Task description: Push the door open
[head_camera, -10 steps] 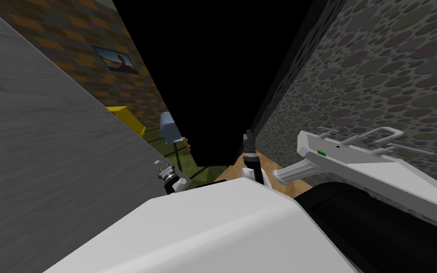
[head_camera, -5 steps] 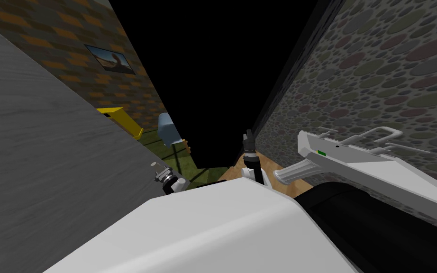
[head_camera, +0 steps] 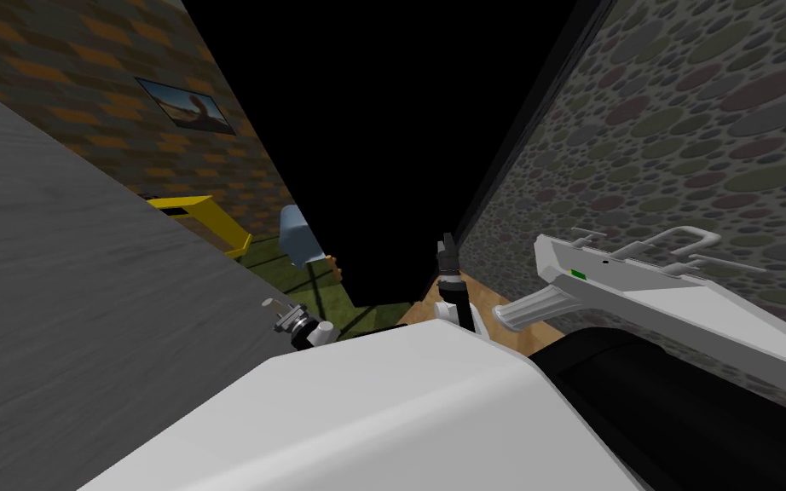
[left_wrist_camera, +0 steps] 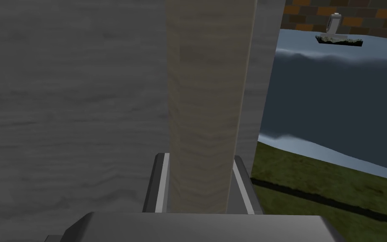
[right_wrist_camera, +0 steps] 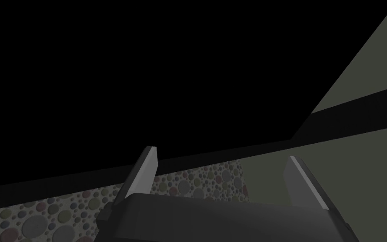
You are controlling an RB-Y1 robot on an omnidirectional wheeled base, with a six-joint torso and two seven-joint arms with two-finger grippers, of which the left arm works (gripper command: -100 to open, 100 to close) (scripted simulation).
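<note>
The grey wood-grained door (head_camera: 84, 298) stands ajar on my left, and its free end lies at the left gripper (head_camera: 287, 315). In the left wrist view the two fingers (left_wrist_camera: 160, 185) are drawn in around the door's pale beige handle bar, one on each side, and seem to press it. The right gripper (head_camera: 444, 249) hangs apart, near the pebble-patterned wall (head_camera: 681, 128). Its fingers are spread wide and hold nothing, and a black area (head_camera: 383, 128) lies beyond it.

The step in hand looks like swinging the door wider on its hinge. I judge the left hand should trace the handle's arc, not a straight line. The wrist should turn with the panel so the fingers do not twist off. The base should follow so the arm does not overstretch. The main risk is the handle bar slipping free.
</note>
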